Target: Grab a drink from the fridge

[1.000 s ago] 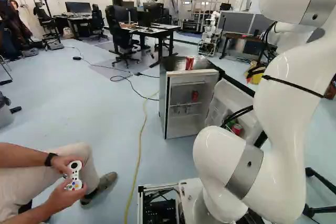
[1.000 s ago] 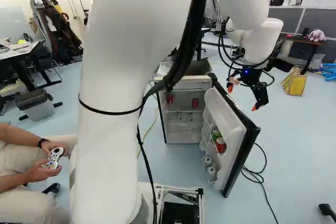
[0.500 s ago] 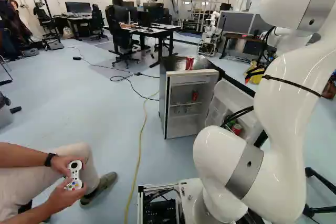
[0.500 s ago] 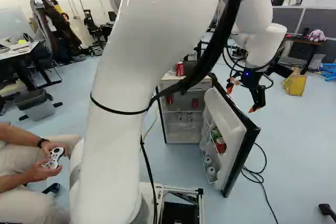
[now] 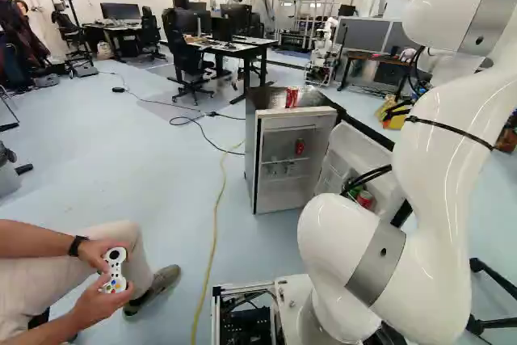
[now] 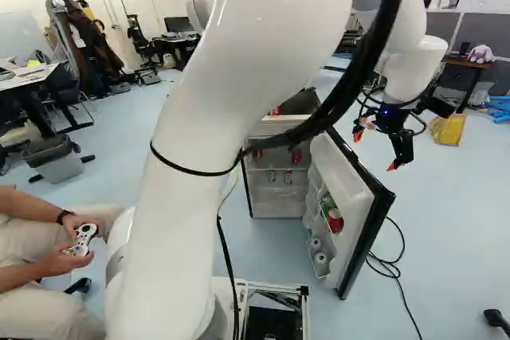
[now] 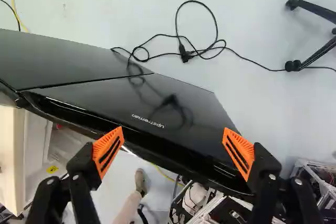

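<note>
The claw (image 7: 173, 136) is empty, its orange pads (image 7: 108, 153) spread wide apart, with nothing clamped between them. It points downward above the open fridge door (image 6: 365, 224), whose glossy outer face and long edge lie beneath and ahead of the fingers in the wrist view. The wide spread would suit taking hold of a can, or nudging that door; which of the two is meant cannot be told from here.

The door stands swung well out from the fridge (image 5: 251, 159), and that leaves the inside exposed – sensible, since the drinks are in there. Two red cans stand upright on an inner shelf, and another red can (image 6: 335, 220) sits in the door's rack, which presumably keeps it from sliding out. A further red can (image 5: 292, 98) stands on top of the fridge, outside the compartment the task names.

In the right base view the claw hangs toward the door's outer side, while the shelves face the other way. The reach therefore likely calls for clearing the door's edge and coming round to the inner side – a low path could knock the door and shake its rack. Farther out, a black cable (image 7: 215, 49) lies looped on the floor.
</note>
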`<state>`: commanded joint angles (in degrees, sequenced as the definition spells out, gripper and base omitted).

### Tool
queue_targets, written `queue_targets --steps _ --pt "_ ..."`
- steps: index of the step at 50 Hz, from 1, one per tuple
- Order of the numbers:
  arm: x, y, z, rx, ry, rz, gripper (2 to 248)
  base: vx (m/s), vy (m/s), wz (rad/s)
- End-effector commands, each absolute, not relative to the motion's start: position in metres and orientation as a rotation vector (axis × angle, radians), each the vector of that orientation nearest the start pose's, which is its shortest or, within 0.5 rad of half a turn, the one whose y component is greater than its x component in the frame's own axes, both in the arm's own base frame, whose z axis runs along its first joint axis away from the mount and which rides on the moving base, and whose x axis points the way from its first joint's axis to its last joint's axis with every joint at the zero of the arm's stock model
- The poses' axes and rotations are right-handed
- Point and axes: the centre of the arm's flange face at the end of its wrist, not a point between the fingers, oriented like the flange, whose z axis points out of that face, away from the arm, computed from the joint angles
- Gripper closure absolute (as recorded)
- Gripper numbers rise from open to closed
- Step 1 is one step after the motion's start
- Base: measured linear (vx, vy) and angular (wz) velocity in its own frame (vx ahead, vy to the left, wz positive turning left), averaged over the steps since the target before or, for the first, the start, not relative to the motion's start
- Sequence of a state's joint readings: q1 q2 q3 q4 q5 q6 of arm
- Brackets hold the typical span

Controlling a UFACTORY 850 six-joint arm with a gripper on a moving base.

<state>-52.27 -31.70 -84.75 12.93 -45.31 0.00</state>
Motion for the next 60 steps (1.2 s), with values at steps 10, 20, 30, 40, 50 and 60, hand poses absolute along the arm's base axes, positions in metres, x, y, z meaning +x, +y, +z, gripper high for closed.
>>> queue_targets --steps 10,20,30,40,50,60 --pt "0.407 -0.514 0.472 -2.602 1.550 -0.301 3 0.000 0.000 0.000" --pt "0.407 -0.517 0.472 -2.589 1.558 -0.305 3 0.000 0.000 0.000" --pt "0.407 -0.517 0.472 -2.554 1.602 -0.305 3 0.000 0.000 0.000" --pt "0.407 -0.517 0.472 -2.466 1.717 -0.296 3 0.000 0.000 0.000" --pt "0.407 -0.517 0.472 -2.390 1.810 -0.288 3 0.000 0.000 0.000" --pt "0.408 -0.519 0.465 -2.377 1.824 -0.273 3 0.000 0.000 0.000"
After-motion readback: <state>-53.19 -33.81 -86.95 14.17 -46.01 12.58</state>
